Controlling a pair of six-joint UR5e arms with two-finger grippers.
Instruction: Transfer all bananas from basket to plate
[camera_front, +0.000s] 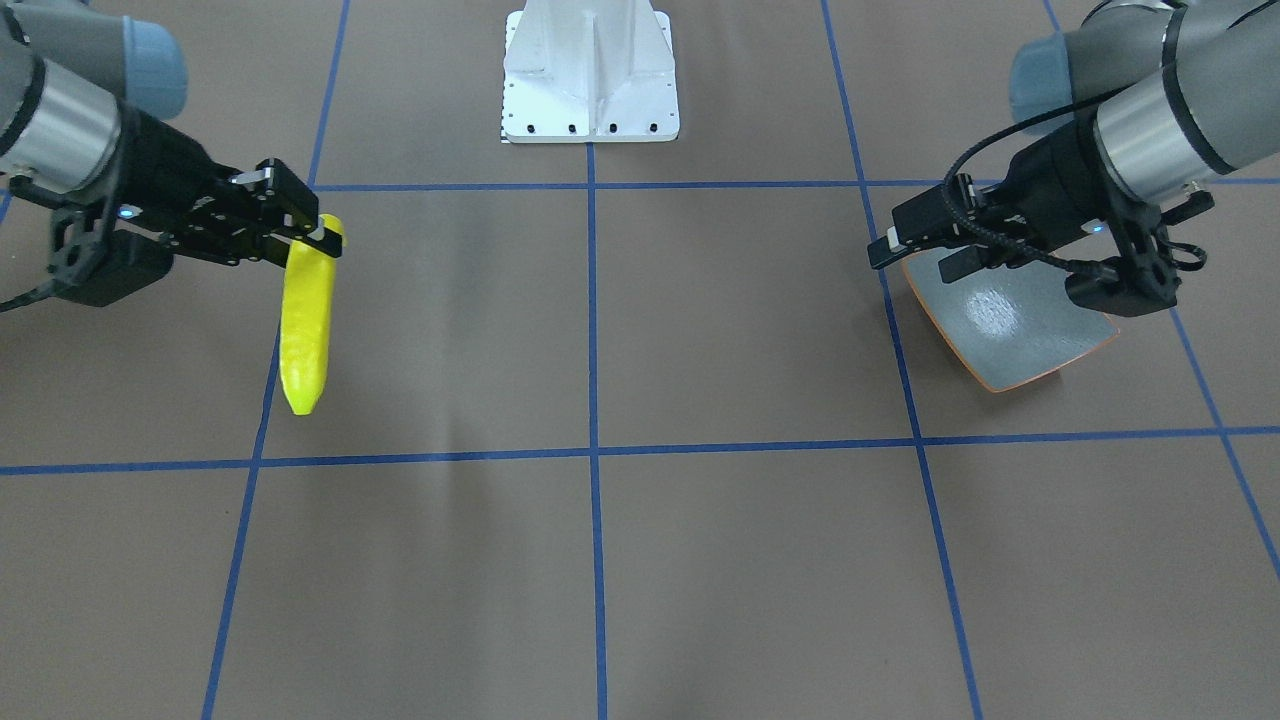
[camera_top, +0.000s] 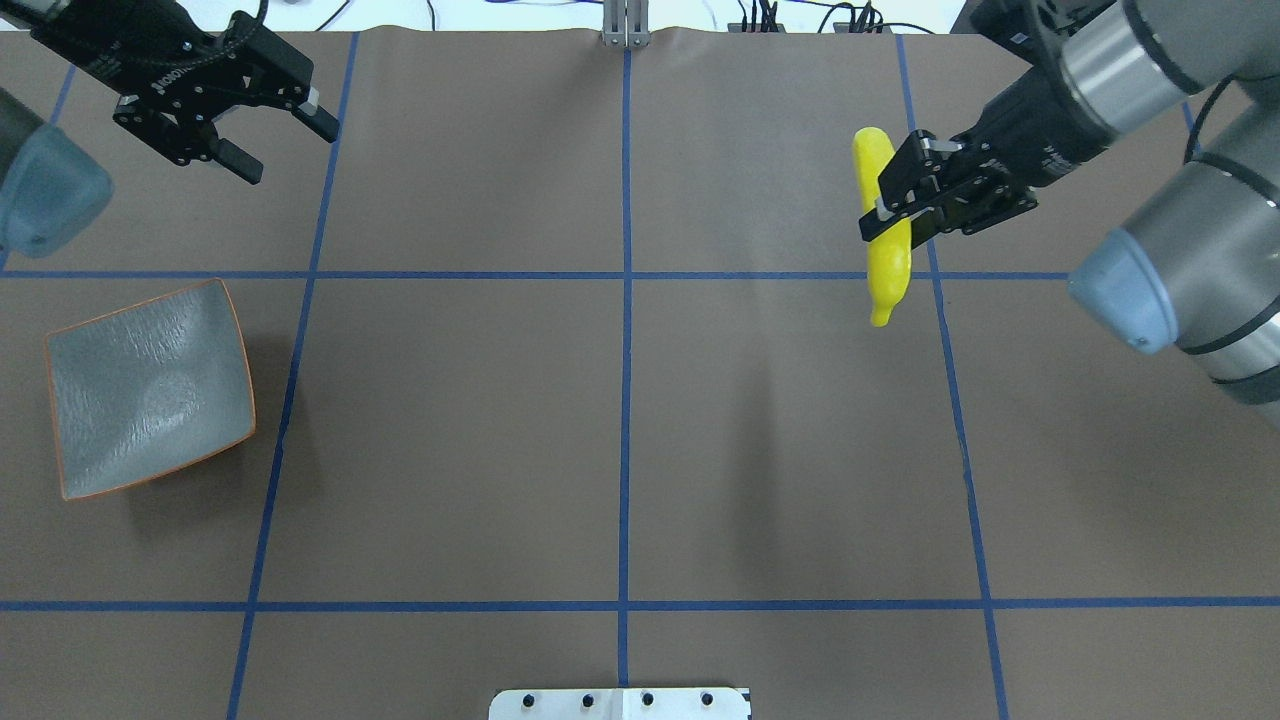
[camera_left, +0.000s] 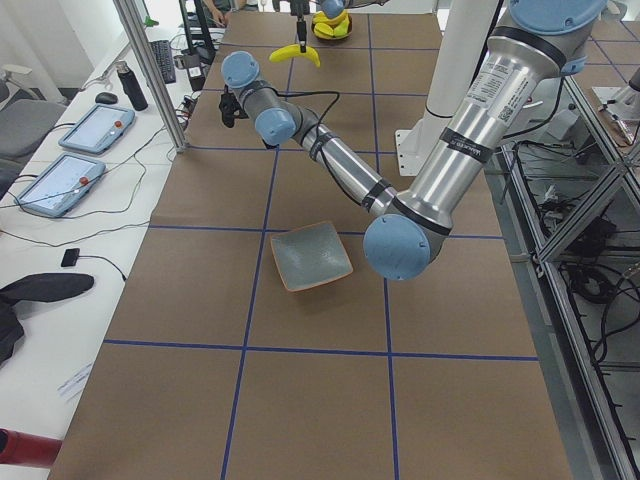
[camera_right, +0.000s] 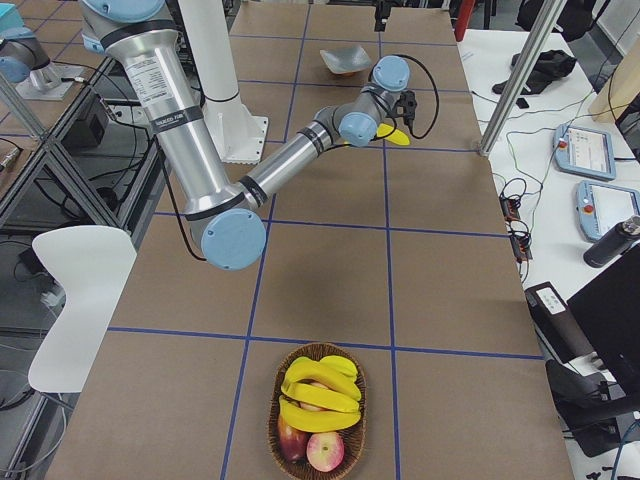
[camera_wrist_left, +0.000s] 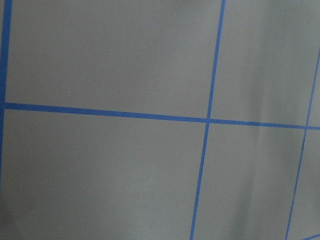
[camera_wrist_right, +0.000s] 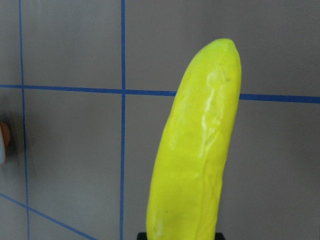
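The right gripper (camera_top: 880, 215) clamps a pale lemon-yellow banana (camera_top: 886, 272) above the brown tabletop (camera_top: 450, 450). The left gripper (camera_top: 287, 145) gapes empty near the grey-green orange-rimmed plate (camera_top: 150, 390); apparently four bananas (camera_right: 320, 395) lie in a wicker basket (camera_right: 274, 432).

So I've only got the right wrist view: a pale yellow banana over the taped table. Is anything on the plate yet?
Observer: No, the plate is bare, on the left arm's side of the table.
Operator: What's the left hand doing?
Observer: The left hand is open and holds nothing.
Operator: Any bananas in the basket?
Observer: Yes, several bananas lie in the basket, over some red fruit.
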